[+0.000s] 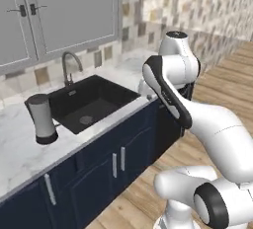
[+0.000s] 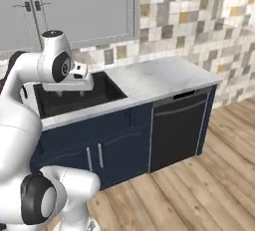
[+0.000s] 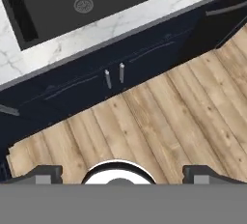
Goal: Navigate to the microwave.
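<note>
**Marble worktop and sink, seen from the mobile base**

Marble worktop (image 1: 20, 149) carries a black sink (image 1: 91, 102), faucet (image 1: 69, 65) and grey canister (image 1: 42, 119). The tool (image 3: 118, 172) hangs released and empty, tips wide apart, over the wood floor (image 3: 169, 117) before the navy cabinet doors (image 3: 113, 76); the sink lies beyond it. No microwave is identifiable. Risk, as a judgement: driving with the arm extended could swing it into the cabinets or dishwasher (image 2: 179, 125).

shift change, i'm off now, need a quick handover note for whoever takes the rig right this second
Gripper: open, holding nothing, fingers spread wide, pointing down at the wood floor.
Surroundings: base faces the black sink with faucet; grey canister on the marble counter, dishwasher to the right.
Done: nothing confirmed.
Left: find the microwave, drive to it.
</note>
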